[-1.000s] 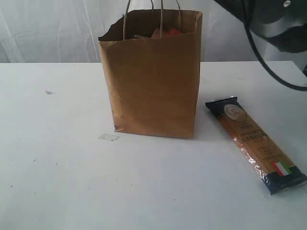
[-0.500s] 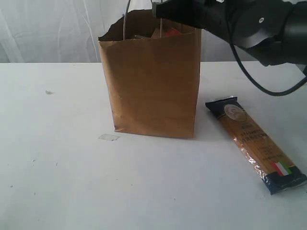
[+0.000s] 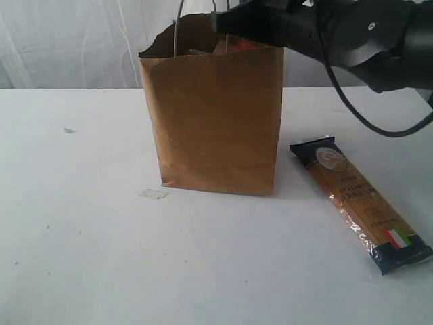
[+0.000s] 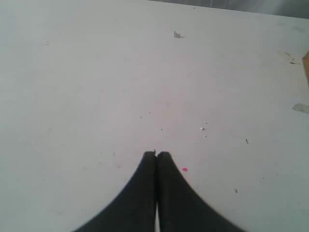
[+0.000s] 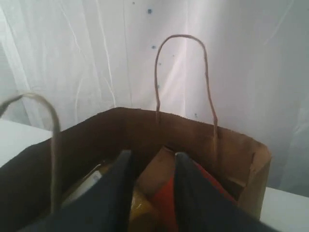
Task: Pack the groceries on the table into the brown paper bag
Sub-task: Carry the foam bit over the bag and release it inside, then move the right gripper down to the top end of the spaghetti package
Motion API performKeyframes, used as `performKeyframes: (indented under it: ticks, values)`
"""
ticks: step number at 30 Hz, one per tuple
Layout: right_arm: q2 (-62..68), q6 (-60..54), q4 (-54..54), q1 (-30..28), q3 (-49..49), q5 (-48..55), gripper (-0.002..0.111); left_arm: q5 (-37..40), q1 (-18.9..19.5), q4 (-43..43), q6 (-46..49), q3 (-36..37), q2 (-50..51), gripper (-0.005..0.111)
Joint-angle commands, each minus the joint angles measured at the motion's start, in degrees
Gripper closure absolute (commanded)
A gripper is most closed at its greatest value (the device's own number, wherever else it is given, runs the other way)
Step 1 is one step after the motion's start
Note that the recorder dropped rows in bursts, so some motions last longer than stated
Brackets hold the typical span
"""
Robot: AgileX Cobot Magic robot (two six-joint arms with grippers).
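**Reaching into the bag mouth, one packet out on the worktop**

Counted, the scene has one brown paper bag, two string handles on it, one long spaghetti packet and two grippers. The bag stands upright at the middle of the white worktop, towards its far side. The spaghetti packet lies flat to the right of the bag, near it but not touching, and runs at a slant towards the near right corner.

The right arm comes in from the far right over the bag's rim. The right gripper sits inside the bag mouth with its jaws partly apart. A red packet and a plain tan-brown item show in the gap between them, with something yellow beside them lower in the bag.

The left gripper is closed, fingertips pressed together on nothing, and hangs over bare worktop on the left, where a few specks and a pink dot lie.
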Motion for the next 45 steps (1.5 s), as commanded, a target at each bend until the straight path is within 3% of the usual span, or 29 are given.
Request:
performKeyframes:
  ticks: [1, 8, 11, 17, 26, 31, 36, 41, 45]
  values:
    - [-4.1, -1.3, 0.1, -0.3, 0.0, 5.0, 0.081, -0.2, 0.1, -0.4, -0.2, 0.0, -0.3, 0.107]
    - [-11.8, -2.3, -0.1, -0.3, 0.0, 12.3, 0.081, -0.2, 0.1, -0.4, -0.2, 0.0, -0.3, 0.107]
    - [-14.9, -2.3, -1.5, -0.3, 0.0, 22.6, 0.081, -0.2, 0.1, -0.4, -0.2, 0.0, -0.3, 0.107]
    - [-19.6, -1.2, -14.4, -0.3, 0.0, 45.1, 0.081, -0.2, 0.1, -0.4, -0.2, 0.0, -0.3, 0.107]
    - [-21.8, 16.2, -36.8, -0.3, 0.0, 69.2, 0.081, -0.2, 0.1, -0.4, -0.2, 0.0, -0.3, 0.107]
    - [-21.8, 20.4, -45.0, -0.3, 2.3, 70.5, 0.081, -0.2, 0.1, -0.4, -0.2, 0.0, -0.3, 0.107]
    - [-21.5, 24.4, -57.5, -0.3, 7.0, 63.4, 0.082, -0.2, 0.1, -0.4, -0.2, 0.0, -0.3, 0.107]
    - [-17.0, 41.5, -78.9, -3.3, 9.1, 62.9, 0.106, -0.2, 0.1, -0.4, -0.2, 0.0, -0.3, 0.107]
    - [-9.1, 44.5, -79.4, -10.3, 9.1, 66.4, 0.108, -0.2, 0.1, -0.4, -0.2, 0.0, -0.3, 0.107]
